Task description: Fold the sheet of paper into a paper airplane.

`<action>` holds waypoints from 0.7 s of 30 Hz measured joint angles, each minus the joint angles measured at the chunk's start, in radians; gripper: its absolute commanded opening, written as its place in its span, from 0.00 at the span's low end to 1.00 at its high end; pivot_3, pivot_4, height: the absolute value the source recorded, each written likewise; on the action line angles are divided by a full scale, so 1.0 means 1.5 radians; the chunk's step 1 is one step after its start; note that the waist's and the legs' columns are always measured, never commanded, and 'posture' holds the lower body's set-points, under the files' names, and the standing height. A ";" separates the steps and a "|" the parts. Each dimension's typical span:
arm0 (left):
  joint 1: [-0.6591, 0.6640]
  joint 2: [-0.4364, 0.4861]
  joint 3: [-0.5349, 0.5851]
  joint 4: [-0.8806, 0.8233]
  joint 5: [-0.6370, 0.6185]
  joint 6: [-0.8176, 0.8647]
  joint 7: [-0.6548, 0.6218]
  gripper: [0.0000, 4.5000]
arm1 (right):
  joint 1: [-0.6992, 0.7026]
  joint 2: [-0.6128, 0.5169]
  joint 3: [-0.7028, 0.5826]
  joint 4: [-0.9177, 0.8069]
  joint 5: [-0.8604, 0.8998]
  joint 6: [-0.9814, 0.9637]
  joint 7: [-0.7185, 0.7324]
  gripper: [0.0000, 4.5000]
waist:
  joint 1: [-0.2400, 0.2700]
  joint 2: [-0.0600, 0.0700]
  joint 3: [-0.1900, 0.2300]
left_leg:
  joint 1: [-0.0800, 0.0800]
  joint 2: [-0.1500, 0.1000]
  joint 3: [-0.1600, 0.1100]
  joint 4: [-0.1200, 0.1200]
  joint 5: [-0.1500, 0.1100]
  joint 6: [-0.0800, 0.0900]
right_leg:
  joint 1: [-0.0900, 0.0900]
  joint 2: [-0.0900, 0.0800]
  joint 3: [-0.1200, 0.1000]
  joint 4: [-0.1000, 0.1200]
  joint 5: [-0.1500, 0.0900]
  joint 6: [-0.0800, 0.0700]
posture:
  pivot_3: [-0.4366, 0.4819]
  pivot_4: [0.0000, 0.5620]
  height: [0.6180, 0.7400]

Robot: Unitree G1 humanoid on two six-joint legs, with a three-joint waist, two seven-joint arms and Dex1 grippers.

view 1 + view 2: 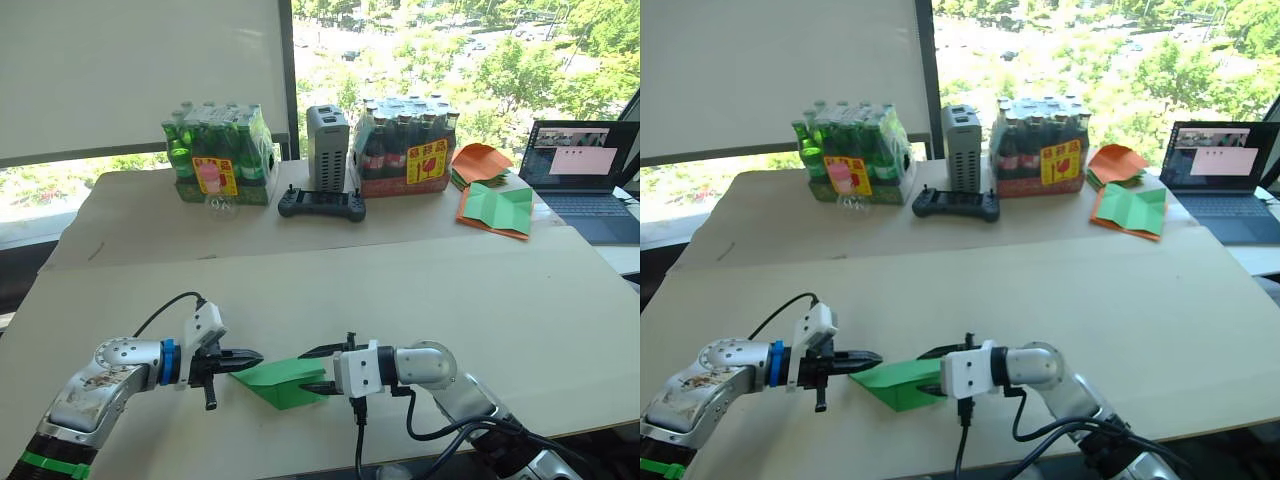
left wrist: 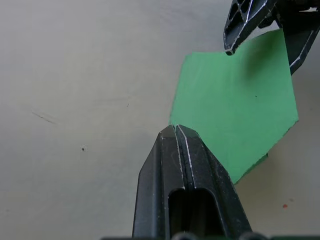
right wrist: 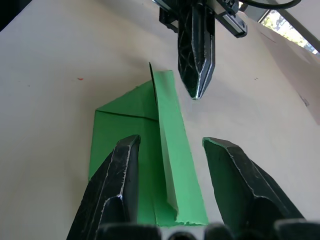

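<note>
Folded paper airplane (image 1: 285,381) lies between my closed, empty left gripper (image 1: 246,357) and spread right gripper (image 1: 318,369); wing crease probably next.

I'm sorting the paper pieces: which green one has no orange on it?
The folded green paper between the left gripper and right gripper; the far one lies on orange paper.

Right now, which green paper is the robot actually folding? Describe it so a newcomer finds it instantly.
On the near table, between the left gripper and the right gripper, lies the sheet of paper, folded to a point. It is plain bright green, unlike the green sheet edged with orange far back beside the laptop.
</note>
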 measured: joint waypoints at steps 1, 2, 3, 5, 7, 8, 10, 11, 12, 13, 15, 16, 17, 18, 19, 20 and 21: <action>0.000 0.000 -0.002 0.001 0.003 -0.007 -0.002 0.00 | 0.000 0.000 0.000 0.000 -0.002 0.002 -0.001 0.50 | 0.000 0.000 0.000 | 0.000 0.000 0.000 0.000 0.000 0.000 | 0.000 0.000 0.000 0.000 0.000 0.000 | 0.48 0.27 0.83; 0.000 0.000 -0.002 0.002 0.007 -0.009 -0.004 0.00 | 0.000 0.000 0.000 0.000 -0.002 0.003 -0.003 0.50 | 0.000 0.000 0.000 | 0.000 0.000 0.000 0.000 0.000 0.000 | 0.000 0.000 0.000 0.000 0.000 0.000 | 0.48 0.27 0.83; 0.001 0.000 -0.002 0.003 0.008 -0.009 -0.005 0.00 | 0.000 -0.001 0.000 0.000 -0.002 0.004 -0.004 0.50 | 0.000 0.000 0.000 | 0.000 0.000 0.000 0.000 0.000 0.000 | 0.000 0.000 0.000 0.000 0.000 0.000 | 0.48 0.27 0.83; 0.001 0.000 0.000 0.002 0.003 -0.006 -0.005 0.00 | 0.002 -0.002 0.000 -0.001 -0.002 0.005 -0.007 0.50 | 0.000 0.000 0.000 | 0.000 0.000 0.000 0.000 0.000 0.000 | 0.000 0.000 0.000 0.000 0.000 0.000 | 0.48 0.27 0.83; 0.001 0.001 0.007 -0.003 -0.007 -0.004 -0.009 0.00 | 0.003 -0.003 0.000 -0.003 -0.004 0.007 -0.010 0.50 | 0.000 0.000 0.000 | 0.000 0.000 0.000 0.000 0.000 0.000 | 0.000 0.000 0.000 0.000 0.000 0.000 | 0.48 0.27 0.83; 0.001 0.005 0.008 -0.009 -0.009 -0.004 -0.015 0.00 | 0.004 -0.003 0.000 -0.003 -0.004 0.007 -0.011 0.50 | 0.000 0.000 0.000 | 0.000 0.000 0.000 0.000 0.000 0.000 | 0.000 0.000 0.000 0.000 0.000 0.000 | 0.48 0.27 0.83; 0.008 0.017 0.014 -0.024 -0.021 0.000 -0.029 0.00 | 0.005 -0.002 0.000 -0.004 -0.007 0.008 -0.015 0.50 | 0.000 0.000 0.000 | 0.000 0.000 0.000 0.000 0.000 0.000 | 0.000 0.000 0.000 0.000 0.000 0.000 | 0.48 0.27 0.83; 0.014 0.021 0.019 -0.031 -0.027 0.004 -0.033 0.00 | 0.006 -0.002 0.000 -0.004 -0.008 0.011 -0.017 0.50 | 0.000 0.000 0.000 | 0.000 0.000 0.000 0.000 0.000 0.000 | -0.001 0.000 0.000 0.000 0.000 0.000 | 0.48 0.27 0.83; 0.021 0.025 0.020 -0.036 -0.030 0.007 -0.037 0.00 | 0.008 -0.002 0.000 -0.004 -0.009 0.012 -0.017 0.50 | 0.000 0.000 0.000 | 0.000 0.000 0.000 0.000 0.000 0.000 | -0.001 0.000 0.000 0.000 0.000 0.000 | 0.48 0.27 0.83; 0.027 0.027 0.020 -0.038 -0.030 0.007 -0.038 0.00 | 0.009 -0.002 0.000 -0.004 -0.010 0.012 -0.018 0.50 | -0.001 0.000 0.000 | 0.000 0.000 0.001 -0.001 0.000 0.000 | -0.001 0.000 0.000 0.000 0.000 0.000 | 0.48 0.27 0.83; 0.039 0.025 0.013 -0.034 -0.015 -0.004 -0.035 0.00 | 0.010 -0.002 0.000 -0.006 -0.013 0.015 -0.019 0.50 | 0.000 0.000 0.000 | 0.000 0.000 0.001 -0.001 0.000 0.000 | -0.001 0.000 0.000 0.000 0.000 0.000 | 0.48 0.27 0.83; 0.042 0.022 0.007 -0.027 -0.005 -0.011 -0.032 0.00 | 0.013 -0.003 0.000 -0.012 -0.014 0.019 -0.019 0.50 | 0.000 0.000 0.000 | 0.000 0.000 0.001 -0.001 0.000 0.000 | -0.001 0.000 0.000 0.000 0.000 0.000 | 0.48 0.27 0.83; 0.041 0.014 0.002 -0.014 0.006 -0.022 -0.027 0.00 | 0.015 -0.003 0.000 -0.018 -0.014 0.024 -0.019 0.50 | 0.000 0.000 0.000 | 0.000 0.000 0.001 -0.001 0.000 0.000 | -0.001 0.000 0.000 0.000 0.000 0.000 | 0.48 0.27 0.83; 0.040 0.004 -0.002 -0.003 0.018 -0.032 -0.020 0.00 | 0.017 -0.003 0.000 -0.023 -0.014 0.025 -0.019 0.50 | 0.000 0.000 0.000 | 0.000 0.000 0.001 -0.001 0.000 0.000 | -0.001 0.000 0.000 0.000 0.000 0.000 | 0.48 0.27 0.83; 0.038 0.000 -0.008 0.006 0.024 -0.036 -0.017 0.00 | 0.017 -0.004 0.000 -0.028 -0.014 0.031 -0.019 0.50 | 0.001 0.000 0.000 | 0.000 0.000 0.001 0.000 0.000 0.000 | -0.001 0.000 0.000 0.000 0.000 0.000 | 0.48 0.27 0.83; 0.036 -0.002 -0.012 0.011 0.026 -0.038 -0.017 0.00 | 0.017 -0.004 0.000 -0.031 -0.014 0.034 -0.019 0.50 | 0.001 0.000 0.000 | 0.000 0.000 0.001 0.000 0.000 0.000 | -0.001 0.000 0.000 0.001 0.000 0.000 | 0.48 0.27 0.83; 0.031 -0.004 -0.012 0.011 0.027 -0.038 -0.017 0.00 | 0.018 -0.005 -0.001 -0.033 -0.014 0.035 -0.019 0.50 | 0.002 0.000 0.000 | 0.000 0.000 0.001 0.000 0.000 0.000 | -0.001 0.000 0.000 0.001 0.000 0.000 | 0.48 0.27 0.83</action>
